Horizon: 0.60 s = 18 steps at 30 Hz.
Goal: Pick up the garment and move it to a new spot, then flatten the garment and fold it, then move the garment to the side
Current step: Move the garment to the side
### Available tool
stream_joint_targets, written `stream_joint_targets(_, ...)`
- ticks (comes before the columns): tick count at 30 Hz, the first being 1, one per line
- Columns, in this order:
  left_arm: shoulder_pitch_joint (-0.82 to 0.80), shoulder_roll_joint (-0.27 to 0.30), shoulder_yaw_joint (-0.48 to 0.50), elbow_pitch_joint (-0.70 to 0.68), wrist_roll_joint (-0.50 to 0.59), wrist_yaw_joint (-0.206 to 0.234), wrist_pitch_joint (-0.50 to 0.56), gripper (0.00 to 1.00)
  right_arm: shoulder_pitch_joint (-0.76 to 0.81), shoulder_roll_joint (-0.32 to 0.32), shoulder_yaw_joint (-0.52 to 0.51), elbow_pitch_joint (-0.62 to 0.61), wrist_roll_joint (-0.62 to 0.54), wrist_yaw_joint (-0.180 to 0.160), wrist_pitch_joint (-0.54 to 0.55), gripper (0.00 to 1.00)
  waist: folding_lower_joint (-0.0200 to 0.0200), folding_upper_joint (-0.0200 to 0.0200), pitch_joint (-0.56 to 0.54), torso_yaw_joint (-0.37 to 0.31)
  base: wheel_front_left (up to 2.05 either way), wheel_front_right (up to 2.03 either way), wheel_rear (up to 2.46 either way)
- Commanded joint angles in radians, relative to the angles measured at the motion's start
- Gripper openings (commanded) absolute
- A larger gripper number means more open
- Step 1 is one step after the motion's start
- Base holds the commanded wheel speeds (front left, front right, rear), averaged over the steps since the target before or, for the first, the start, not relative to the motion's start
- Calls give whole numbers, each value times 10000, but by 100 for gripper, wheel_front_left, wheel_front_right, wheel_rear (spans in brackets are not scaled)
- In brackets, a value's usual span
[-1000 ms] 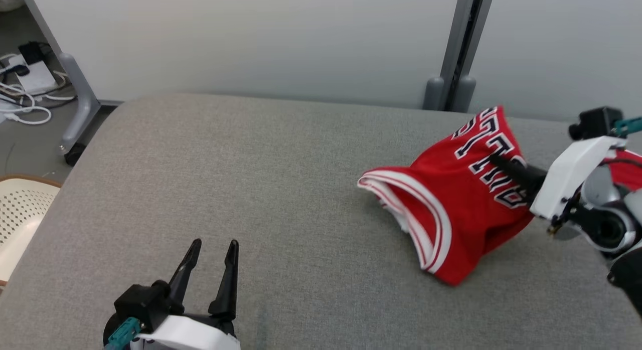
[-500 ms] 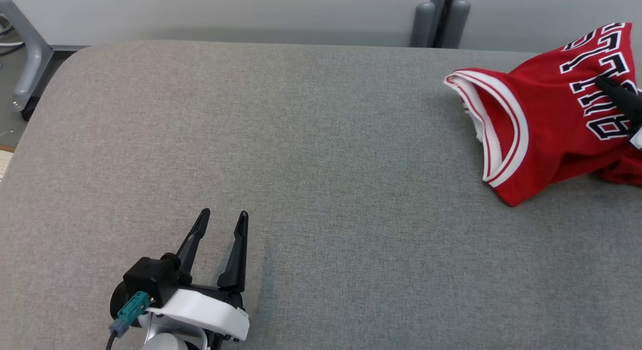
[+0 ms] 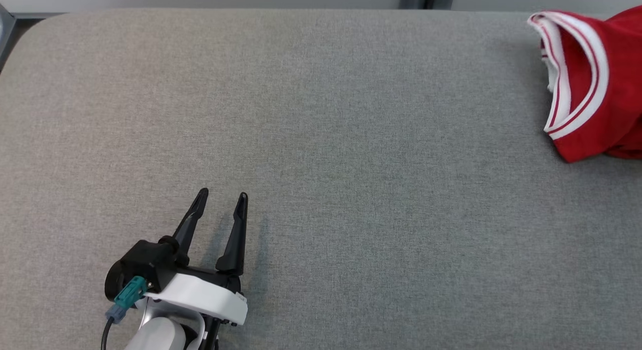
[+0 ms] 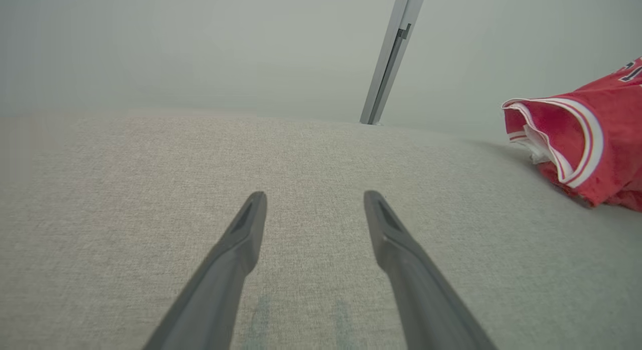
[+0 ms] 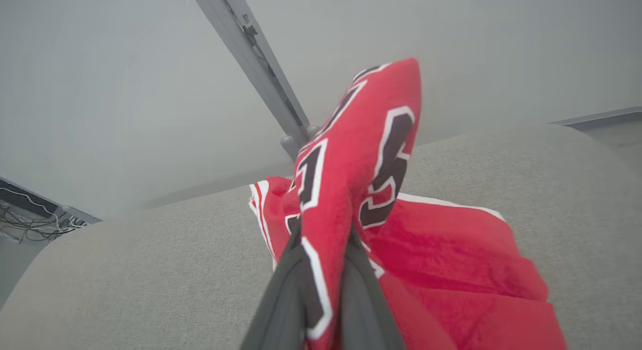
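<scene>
Wide grey upholstered surface (image 3: 321,139), with a red garment (image 3: 597,89) bunched near its far right side and pinched in the right gripper (image 5: 323,234).

Coarse woven grey cloth over padding, flat and unwrinkled, with rounded back corners. Behind it, a plain pale wall (image 4: 200,49) split by an upright grey metal post (image 4: 388,59), and a tangle of cables (image 5: 30,224) low past one back corner. Smooth red jersey knit with white-and-red striped trim and black, white-edged lettering. One fold lifted upright between two dark fingers clamped tight on it, the rest slumped on the cloth, possibly reaching the surface's right edge, though cut off in the head view. Left gripper (image 3: 222,192) at the near left, close over the cloth, with tapered black fingers spread apart and holding nothing. Broad bare stretch of cloth between it and the garment.
</scene>
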<state>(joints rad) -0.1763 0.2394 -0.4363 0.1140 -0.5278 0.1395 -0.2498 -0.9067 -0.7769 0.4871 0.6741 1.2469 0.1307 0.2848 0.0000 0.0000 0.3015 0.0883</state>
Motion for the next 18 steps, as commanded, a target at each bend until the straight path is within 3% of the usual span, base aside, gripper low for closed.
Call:
stream_joint_targets(1,-213,85,30,-38,82,45,7,100,-129,-147,61,181,-192,3,-80,0,0,0,145,-27,0,0,0)
stream_joint_targets(6,-257,146,29,-103,109,112,54,100,-529,-263,570,1278,-1182,3,-659,0,0,0,312,-121,0,0,0)
stream_joint_targets(8,-330,157,17,-97,107,123,83,100,-603,-92,745,1740,-1456,3,-824,22,0,0,337,-168,0,0,0)
stream_joint_targets(10,-414,154,-6,-94,105,116,85,100,-756,19,960,2115,-1838,3,-1074,25,0,0,363,-200,0,0,0)
stream_joint_targets(12,-471,142,-34,-128,119,138,111,100,-894,162,1121,2586,-2148,3,-1443,43,0,0,405,-221,0,0,0)
stream_joint_targets(13,-468,134,-53,-146,126,136,128,100,-942,221,1179,2924,-2345,1,-1667,63,0,0,417,-225,0,0,0)
stream_joint_targets(14,-469,128,-72,-145,135,148,141,100,-1011,287,1209,3285,-2511,1,-1906,100,0,0,419,-228,0,0,0)
stream_joint_targets(18,-477,148,-86,-85,97,155,153,100,-1414,655,1331,4919,-3414,1,-3083,100,0,0,267,-219,0,0,0)
